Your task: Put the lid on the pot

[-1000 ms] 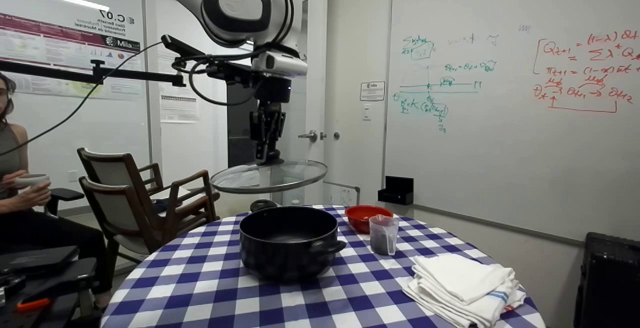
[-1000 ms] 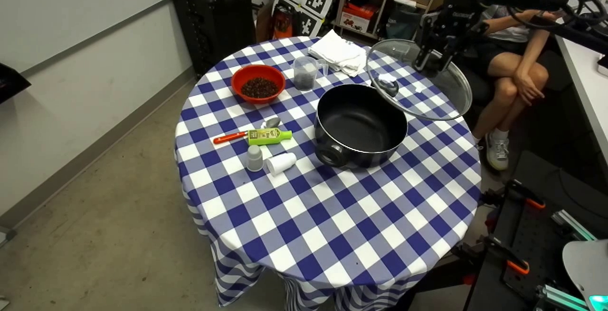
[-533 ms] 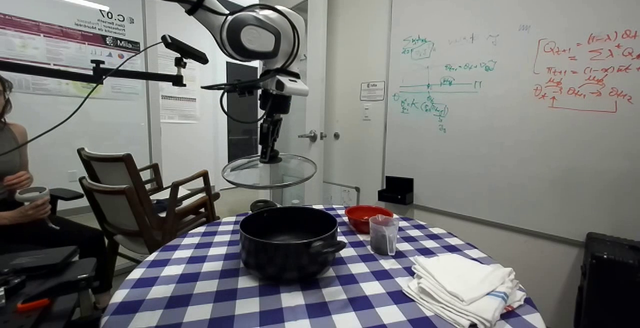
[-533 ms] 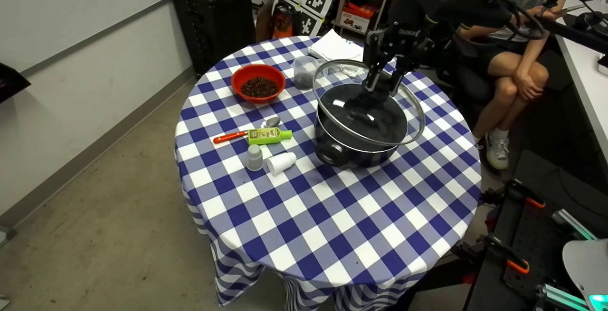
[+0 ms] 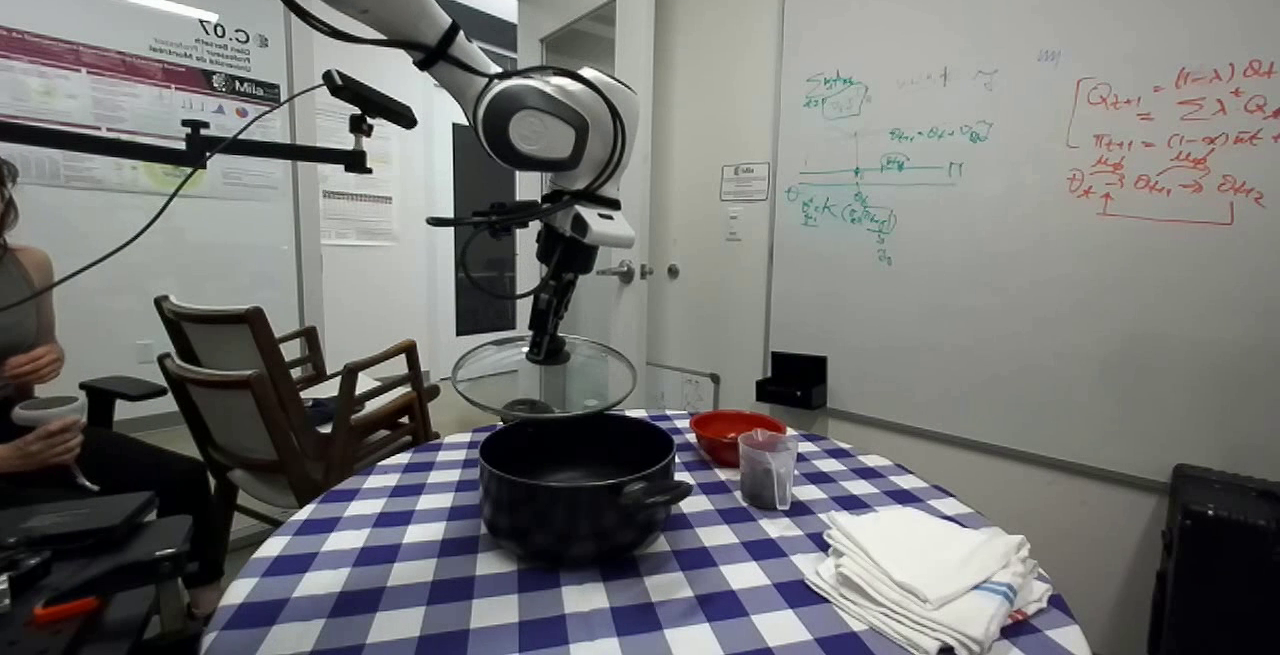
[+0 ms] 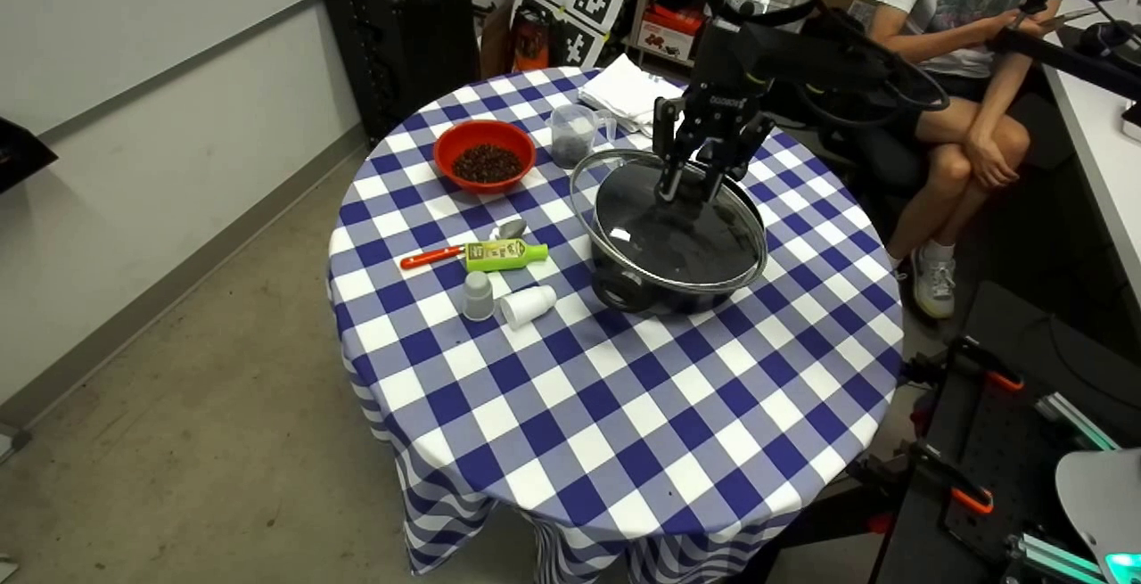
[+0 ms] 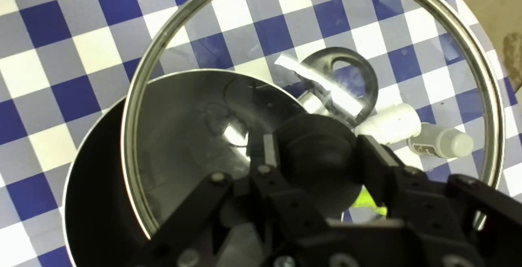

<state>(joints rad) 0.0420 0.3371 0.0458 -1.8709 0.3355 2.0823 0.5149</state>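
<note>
The black pot [image 5: 575, 495] stands upright on the table and also shows in an exterior view [image 6: 682, 299]. The round glass lid [image 5: 600, 375] hangs tilted over the pot's far part, its low edge near the rim; I cannot tell if they touch. In an exterior view the lid [image 6: 660, 250] covers most of the pot opening and juts past its rim. My gripper [image 7: 322, 153] is shut on the lid's dark knob [image 7: 318, 165]. In the wrist view the lid rim [image 7: 129, 148] is offset from the pot rim [image 7: 83, 140], leaving part of the opening uncovered.
A red bowl [image 6: 486, 134] with dark beans, a clear measuring cup [image 6: 572, 138] and folded white towels [image 6: 628, 98] stand around the pot. A green bottle [image 6: 499, 256], a grey shaker [image 6: 478, 299] and a white cup [image 6: 529, 306] lie or stand beside it.
The gripper has carried the lid from beside the pot to over it and lowered it. The lid has tilted more in the last half second. The pot has not moved.
</note>
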